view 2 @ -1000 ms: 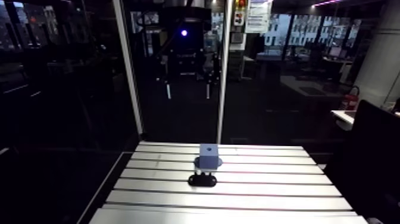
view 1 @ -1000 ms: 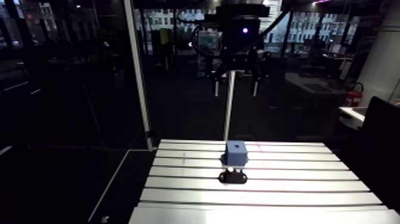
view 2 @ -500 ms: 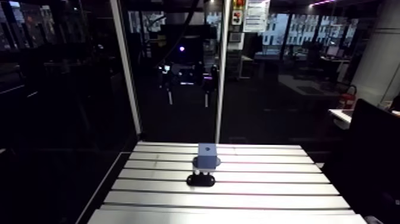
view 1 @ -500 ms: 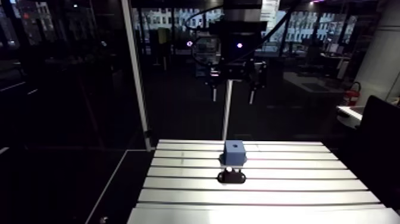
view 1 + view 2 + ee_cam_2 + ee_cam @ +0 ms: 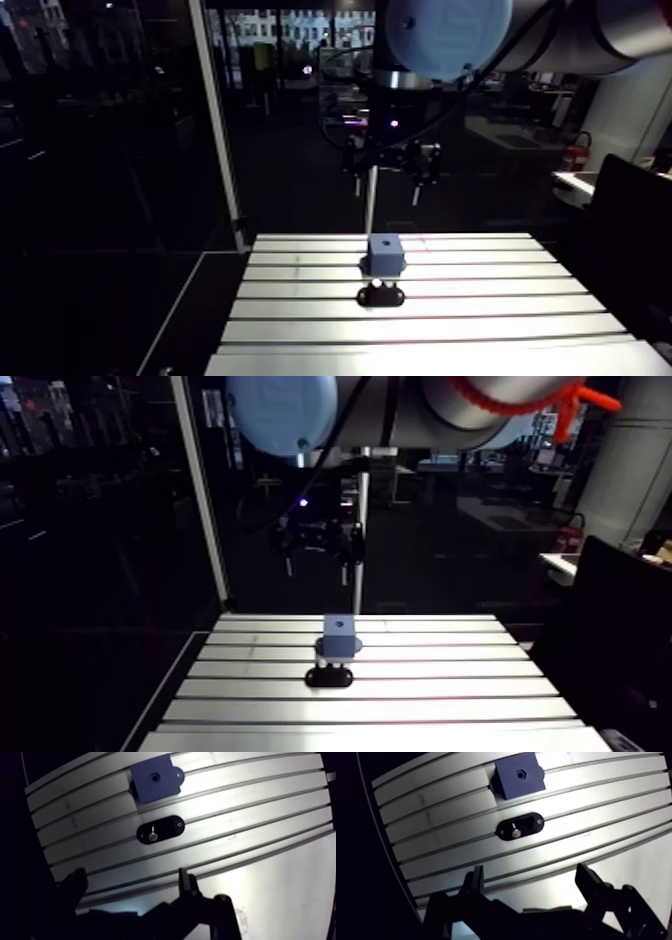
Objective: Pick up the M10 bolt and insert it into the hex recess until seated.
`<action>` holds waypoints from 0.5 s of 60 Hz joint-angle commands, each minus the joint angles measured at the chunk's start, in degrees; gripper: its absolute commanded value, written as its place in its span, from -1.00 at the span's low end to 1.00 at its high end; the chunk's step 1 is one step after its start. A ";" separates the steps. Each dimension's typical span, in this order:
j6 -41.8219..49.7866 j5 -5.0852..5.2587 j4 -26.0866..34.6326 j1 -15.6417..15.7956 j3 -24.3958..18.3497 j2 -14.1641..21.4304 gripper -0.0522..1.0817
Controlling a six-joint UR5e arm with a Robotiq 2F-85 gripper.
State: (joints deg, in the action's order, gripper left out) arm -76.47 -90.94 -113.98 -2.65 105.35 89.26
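Note:
A blue block (image 5: 386,252) stands near the middle of the slotted table (image 5: 480,322), with a small hex recess (image 5: 520,774) in its top face. Just in front of it lies a black oval holder (image 5: 380,294) with the silver bolt (image 5: 515,831) standing upright in it. My gripper (image 5: 386,188) hangs high above the table, in front of the block. In the wrist view my gripper (image 5: 532,881) is open with nothing between its dark fingers (image 5: 475,880). The holder and the block lie well ahead of it.
The table's grooves run crosswise, and a white upright post (image 5: 368,200) rises behind the block at the far edge. A glass partition frame (image 5: 216,130) stands at the back left. A dark panel (image 5: 630,250) sits off the table's right side.
The gripper has come down lower toward the table and stays open. The arm's large joint now fills the top of the arm view as the camera shifted. Block, holder and bolt stay put.

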 commanded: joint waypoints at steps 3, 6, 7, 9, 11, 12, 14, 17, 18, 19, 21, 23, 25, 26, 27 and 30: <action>-0.21 0.10 -9.32 -0.25 5.45 -0.52 -0.89; -0.29 0.10 -11.00 -0.25 6.25 -0.69 -0.89; -0.29 0.10 -11.00 -0.25 6.25 -0.69 -0.89; -0.37 0.10 -11.72 -0.25 6.69 -0.93 -0.89; -0.31 0.10 -12.66 -0.41 7.17 -1.54 -0.89; -0.31 0.10 -12.66 -0.41 7.17 -1.54 -0.89; -0.37 0.10 -12.94 -0.57 7.50 -1.65 -0.89; -0.31 0.81 -13.72 -1.01 8.21 -1.91 -0.89; -0.31 0.81 -13.72 -1.01 8.21 -1.91 -0.89; -0.37 1.40 -14.07 -1.26 8.55 -2.01 -0.89; -0.38 2.09 -14.42 -1.60 8.97 -2.25 -0.89; -0.38 2.72 -14.77 -2.02 9.26 -2.58 -0.89; -0.38 3.19 -15.13 -2.31 9.60 -2.71 -0.89; -0.46 3.55 -15.48 -2.50 9.95 -2.88 -0.89; -0.46 3.55 -15.48 -2.50 9.95 -2.88 -0.89; -0.55 3.70 -16.50 -2.78 10.57 -3.22 -0.89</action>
State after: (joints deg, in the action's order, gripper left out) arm -76.83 -89.21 -127.59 -4.09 113.69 87.22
